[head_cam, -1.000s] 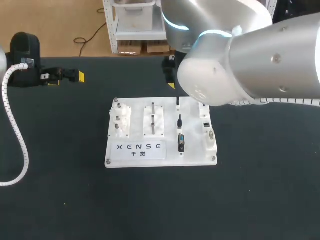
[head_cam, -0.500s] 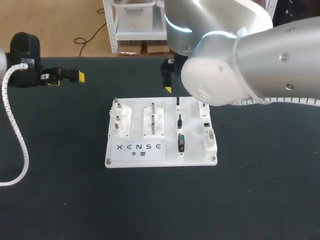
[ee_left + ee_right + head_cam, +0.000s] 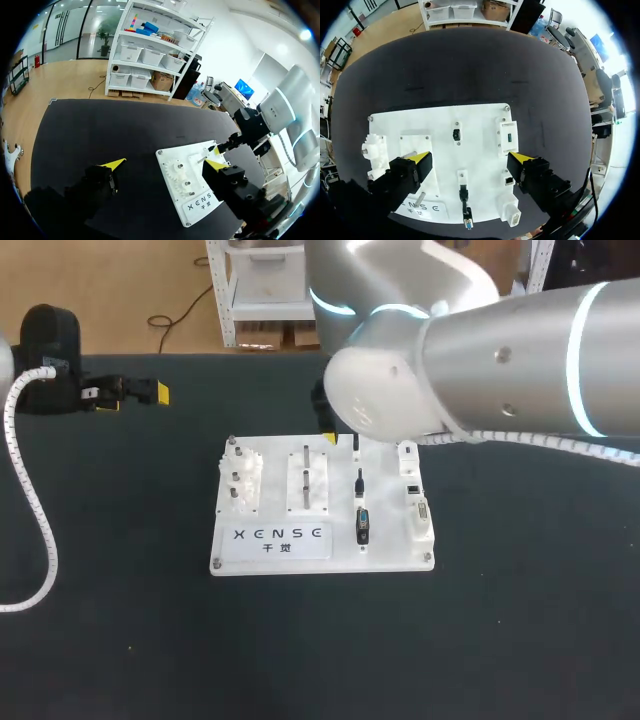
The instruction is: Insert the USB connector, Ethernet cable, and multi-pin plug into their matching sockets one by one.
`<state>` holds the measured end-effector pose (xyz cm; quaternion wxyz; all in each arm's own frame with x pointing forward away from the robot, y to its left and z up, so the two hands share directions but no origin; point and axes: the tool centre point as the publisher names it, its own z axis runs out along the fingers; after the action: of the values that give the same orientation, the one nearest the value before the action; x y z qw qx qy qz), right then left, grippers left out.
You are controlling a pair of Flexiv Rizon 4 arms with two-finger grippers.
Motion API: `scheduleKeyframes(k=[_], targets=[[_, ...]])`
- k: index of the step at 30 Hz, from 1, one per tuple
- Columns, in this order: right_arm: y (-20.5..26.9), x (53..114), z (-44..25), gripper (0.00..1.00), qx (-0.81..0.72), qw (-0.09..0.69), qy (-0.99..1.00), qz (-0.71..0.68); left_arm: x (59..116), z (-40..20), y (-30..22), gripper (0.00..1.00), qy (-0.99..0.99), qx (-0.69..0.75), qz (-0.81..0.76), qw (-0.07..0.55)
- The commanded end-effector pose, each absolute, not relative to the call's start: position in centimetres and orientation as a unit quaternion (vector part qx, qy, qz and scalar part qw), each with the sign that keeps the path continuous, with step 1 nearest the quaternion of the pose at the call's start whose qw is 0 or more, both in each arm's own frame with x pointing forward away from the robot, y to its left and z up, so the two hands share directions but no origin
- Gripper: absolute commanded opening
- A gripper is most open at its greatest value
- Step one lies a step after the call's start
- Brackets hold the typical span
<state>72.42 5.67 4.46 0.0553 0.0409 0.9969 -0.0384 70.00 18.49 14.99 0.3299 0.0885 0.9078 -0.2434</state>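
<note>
Right hand: fingers spread wide, holding nothing, poised above the white board. Beneath it, in a row down the board's middle, sit the multi-pin plug, black and squat, and two slimmer black plugs; which of these is USB and which Ethernet cannot be determined. The sockets sit alongside in white blocks. Assessment: the plugs are light, rigid and smooth-shelled, so grip the flat flanks of the body, clear of the fragile contacts. Left hand: spread, empty, well apart over the far left of the bench.

Left hand and right hand, both spread wide
</note>
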Motion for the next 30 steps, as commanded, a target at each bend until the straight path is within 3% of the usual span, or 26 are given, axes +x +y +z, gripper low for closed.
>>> scheduleKeyframes(k=[1, 30], targets=[[5.8, 72.9, 4.3, 1.00, 0.046, 0.051, 0.997, -0.018, 70.0, 15.0, 18.5, 1.00, 0.908, 0.088, -0.243, 0.330], [6.4, 74.5, 3.3, 1.00, -0.002, 0.027, 1.000, 0.011, 70.0, 15.0, 18.5, 1.00, 0.908, 0.088, -0.243, 0.330]])
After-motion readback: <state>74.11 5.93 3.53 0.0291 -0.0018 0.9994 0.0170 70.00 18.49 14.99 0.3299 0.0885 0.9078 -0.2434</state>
